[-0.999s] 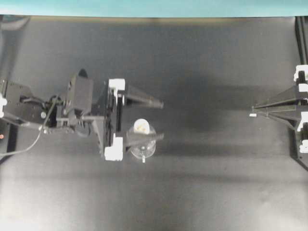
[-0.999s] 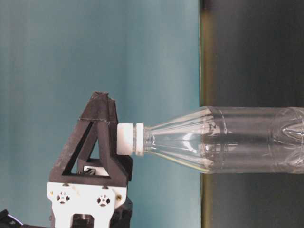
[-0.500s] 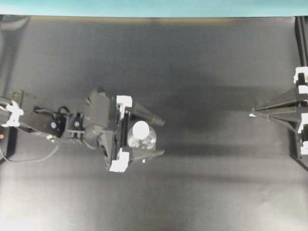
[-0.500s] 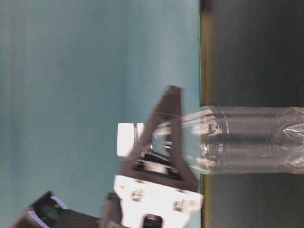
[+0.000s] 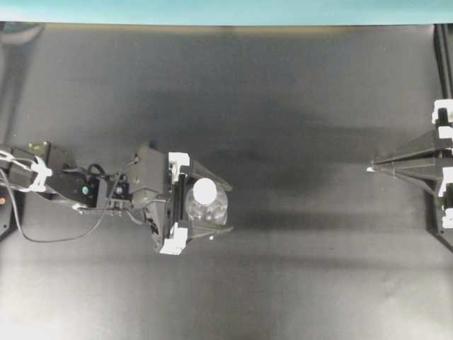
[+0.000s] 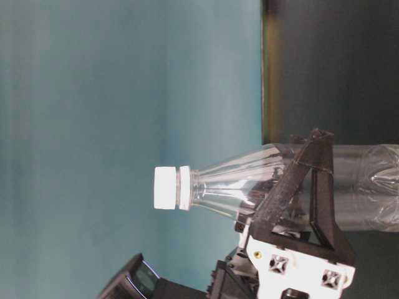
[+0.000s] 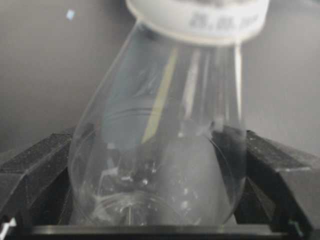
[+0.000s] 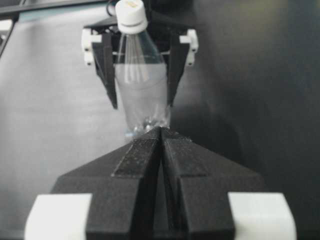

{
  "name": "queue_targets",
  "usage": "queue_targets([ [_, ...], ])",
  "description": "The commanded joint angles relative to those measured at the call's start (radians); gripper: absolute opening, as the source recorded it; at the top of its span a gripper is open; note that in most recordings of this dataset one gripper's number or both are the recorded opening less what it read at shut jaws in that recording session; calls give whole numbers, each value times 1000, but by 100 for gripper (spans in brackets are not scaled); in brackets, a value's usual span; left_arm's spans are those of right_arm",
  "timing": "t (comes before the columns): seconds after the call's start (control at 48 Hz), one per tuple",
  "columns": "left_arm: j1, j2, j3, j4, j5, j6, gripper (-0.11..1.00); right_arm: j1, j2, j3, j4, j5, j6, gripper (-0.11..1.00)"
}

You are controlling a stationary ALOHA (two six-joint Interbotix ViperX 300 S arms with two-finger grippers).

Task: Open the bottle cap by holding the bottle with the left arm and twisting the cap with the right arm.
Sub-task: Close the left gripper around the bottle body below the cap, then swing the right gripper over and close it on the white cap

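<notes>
Just left of the desk's middle, my left gripper [image 5: 212,207] stands fully spread around the bottle [image 5: 209,205], fingers [image 7: 30,170] flanking its body, not yet clamped. Step: securing the bottle; next, I judge, close squarely. Bottle cap [image 6: 166,187] carries blurred, unreadable print. Near the right edge, my right gripper [image 5: 373,168] is closed, empty.

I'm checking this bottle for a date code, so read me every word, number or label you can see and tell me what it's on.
Bottle cap: a dark printed code on its white side, in the left wrist view, perhaps beginning "25", too blurred to read reliably.
Bottle: clear plastic, no label or print visible.
Nothing else carries readable text.
</notes>
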Motion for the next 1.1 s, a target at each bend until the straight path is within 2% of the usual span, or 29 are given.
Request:
queue_targets([
  [0.0,2,6,-9,3,0,0,97,3,5,-9,2,-5,8,0],
  [0.125,-2,20,-6,3,41,0,96,12,12,-15,8,23,9,0],
  [0.229,-8,26,-15,3,97,0,94,35,55,-71,29,115,17,3],
  [0.291,-9,26,-18,3,120,2,91,57,103,-129,31,198,17,9],
  [0.416,-8,26,-15,3,129,20,83,75,201,-253,31,321,21,32],
  [0.562,-8,26,-14,3,129,28,83,75,345,-416,35,465,35,69],
  [0.645,-9,28,-9,3,130,35,83,77,426,-500,37,538,44,82],
  [1.082,-9,25,2,3,129,48,83,72,816,-957,78,861,97,80],
])
